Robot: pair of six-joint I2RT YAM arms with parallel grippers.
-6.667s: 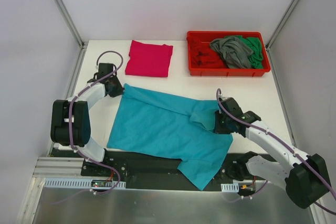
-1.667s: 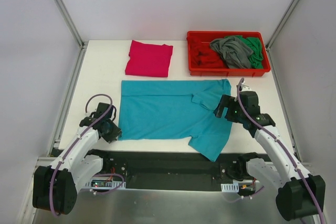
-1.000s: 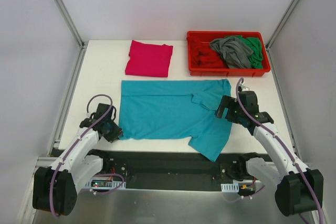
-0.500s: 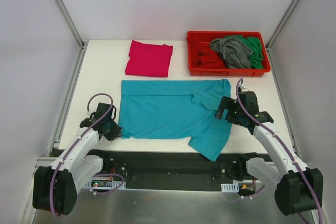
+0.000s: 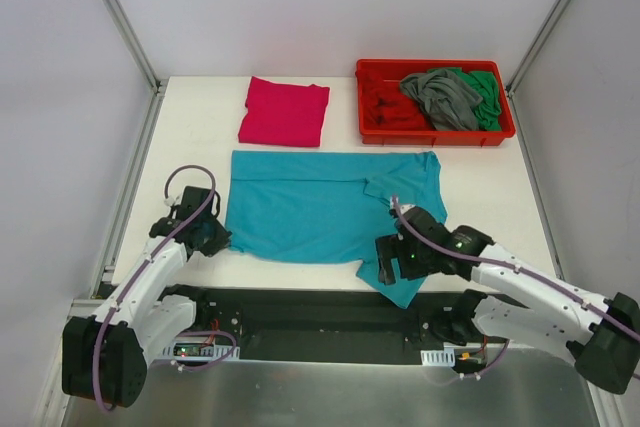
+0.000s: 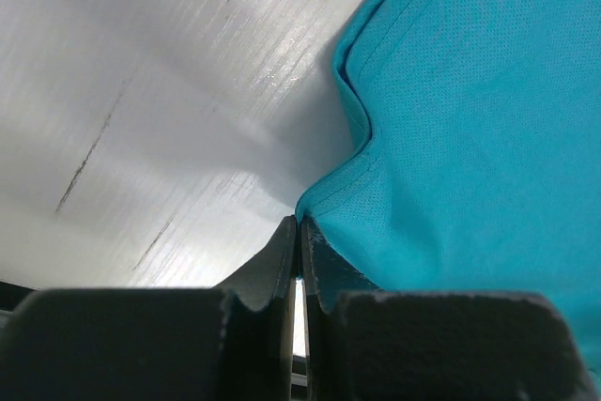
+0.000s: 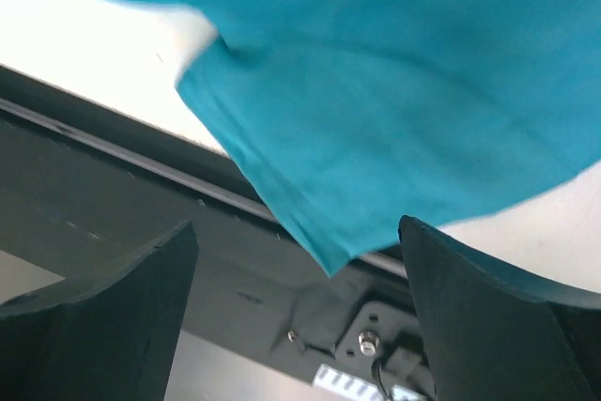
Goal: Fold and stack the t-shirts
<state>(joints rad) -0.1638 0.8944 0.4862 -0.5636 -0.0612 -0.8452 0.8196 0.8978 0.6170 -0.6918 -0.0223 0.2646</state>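
Observation:
A teal-blue t-shirt [image 5: 310, 212] lies spread flat mid-table, one sleeve hanging over the near edge. My left gripper [image 5: 222, 240] is shut on its near-left hem corner; in the left wrist view the closed gripper [image 6: 300, 223] pinches the teal hem [image 6: 451, 138]. My right gripper [image 5: 385, 262] hovers open over the hanging sleeve. From the right wrist, the sleeve tip [image 7: 376, 119] lies between the spread gripper [image 7: 296, 224] with nothing gripped. A folded magenta-pink t-shirt [image 5: 285, 112] sits at the back left.
A red tray [image 5: 430, 136] at the back right holds crumpled grey [image 5: 440, 95], green [image 5: 487, 87] and red [image 5: 385, 102] shirts. A black rail [image 5: 300, 307] runs under the table's near edge. Metal frame posts stand at the back corners.
My left gripper closed on the teal hem corner and drew it slightly back. My right arm swung from the shirt's right side down to the near edge over the hanging sleeve.

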